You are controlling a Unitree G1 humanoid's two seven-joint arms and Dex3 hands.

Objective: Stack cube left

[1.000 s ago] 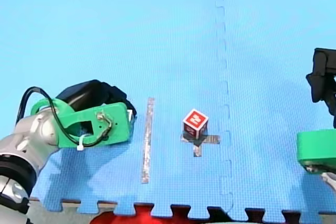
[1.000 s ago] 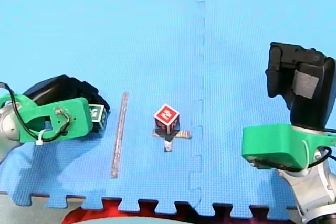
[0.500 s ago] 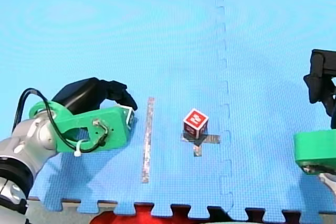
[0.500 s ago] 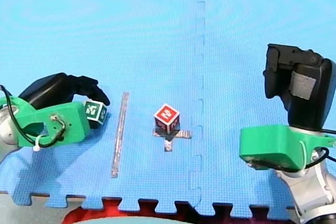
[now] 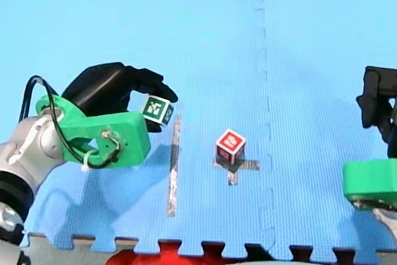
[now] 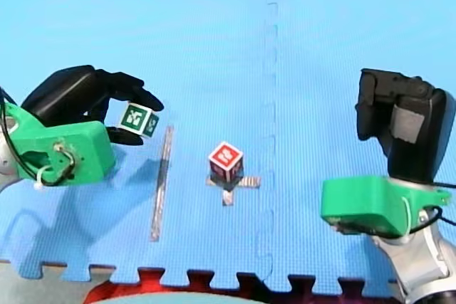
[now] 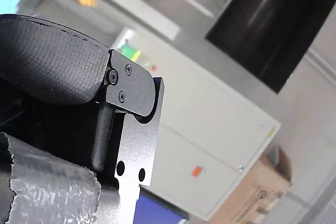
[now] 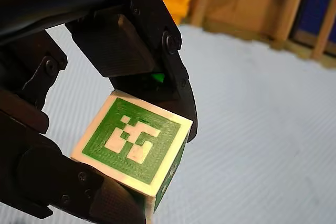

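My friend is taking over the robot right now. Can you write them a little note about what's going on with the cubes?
Left hand: shut on the green cube, held up off the blue mat, to the left of the red cube.
Right hand: holds nothing, over the mat's right side.
Red cube: sits on the tape cross near the mat's middle, nothing on top.
Done: green cube grasped and raised.
Left: carry it over the red cube, set it on top, let go.

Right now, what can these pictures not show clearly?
Green cube: its far faces, hidden by the left hand holding it, head views.
Tape cross: its centre, covered by the red cube.
Right hand, far right: cut off by the first head view's edge.
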